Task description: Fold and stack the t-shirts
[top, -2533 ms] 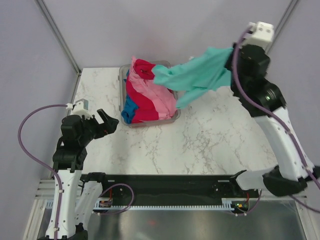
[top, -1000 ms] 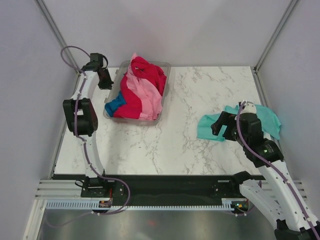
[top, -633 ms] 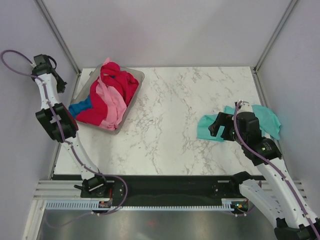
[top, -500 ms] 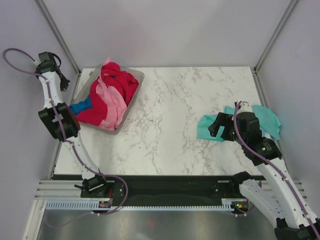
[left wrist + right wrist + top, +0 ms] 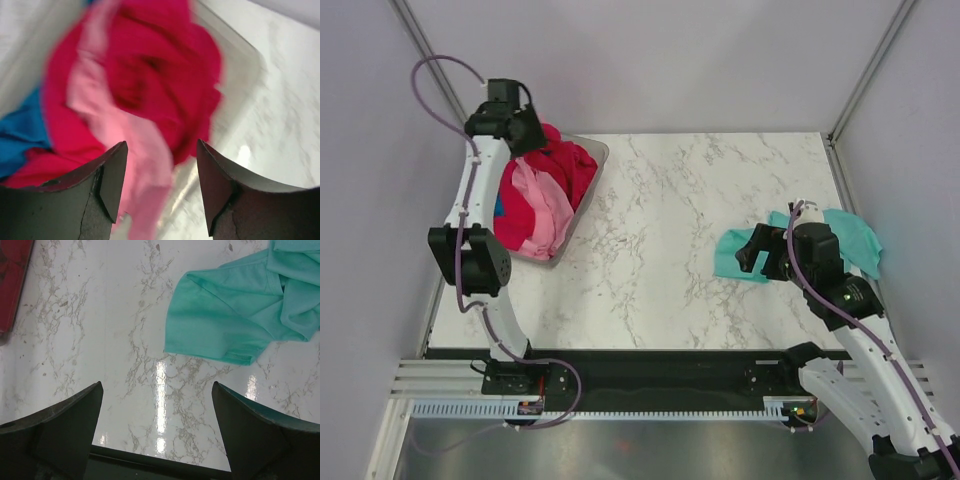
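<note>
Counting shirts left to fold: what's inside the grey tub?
In the tub: a crimson red tee heaped on top, a light pink tee draped across it, and a bright blue tee showing at one edge. Anything beneath them, and the tub floor, is covered.

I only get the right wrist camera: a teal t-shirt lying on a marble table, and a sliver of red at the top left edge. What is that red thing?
Observer: It is a crimson t-shirt heaped in a translucent plastic tub toward the far left of the table.
Visitor: Is anything else in that tub?
Observer: Yes, a light pink t-shirt and a blue t-shirt lie tangled with it.
Visitor: And what is the other arm doing?
Observer: The left gripper hangs over the tub, open and gripping nothing.
</note>
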Controlling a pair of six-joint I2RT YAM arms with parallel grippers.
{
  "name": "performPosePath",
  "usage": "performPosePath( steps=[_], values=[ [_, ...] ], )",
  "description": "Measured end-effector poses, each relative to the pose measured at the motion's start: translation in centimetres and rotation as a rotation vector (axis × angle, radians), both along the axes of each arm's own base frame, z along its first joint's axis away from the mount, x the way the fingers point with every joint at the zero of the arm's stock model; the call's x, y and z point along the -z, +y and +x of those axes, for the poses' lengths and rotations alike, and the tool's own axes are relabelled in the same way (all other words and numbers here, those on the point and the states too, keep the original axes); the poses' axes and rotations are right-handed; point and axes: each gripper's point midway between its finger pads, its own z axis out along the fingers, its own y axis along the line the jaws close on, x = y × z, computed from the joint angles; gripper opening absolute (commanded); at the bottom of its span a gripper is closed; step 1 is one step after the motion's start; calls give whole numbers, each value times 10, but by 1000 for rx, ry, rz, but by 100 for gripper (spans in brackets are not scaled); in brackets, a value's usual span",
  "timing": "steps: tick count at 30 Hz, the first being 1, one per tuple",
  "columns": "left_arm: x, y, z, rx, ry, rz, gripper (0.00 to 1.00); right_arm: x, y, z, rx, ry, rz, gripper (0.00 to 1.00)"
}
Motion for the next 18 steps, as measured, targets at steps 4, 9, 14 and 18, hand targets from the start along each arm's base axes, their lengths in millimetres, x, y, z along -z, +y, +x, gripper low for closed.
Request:
performPosePath(
  steps=[4,9,14,18],
  values=[
    [-13,-124,-23,314,-34,-87,61,-1,-2,-1,14,-3,0,98],
    [40,-195,-57,555,111,-132,57,-2,-7,-5,51,-1,9,98],
    [146,-237,-81,674,386,-100,56,-3,-7,-8,73,6,36,98],
    [214,-237,-99,669,610,-9,56,-4,-8,-11,86,6,54,98]
  ],
)
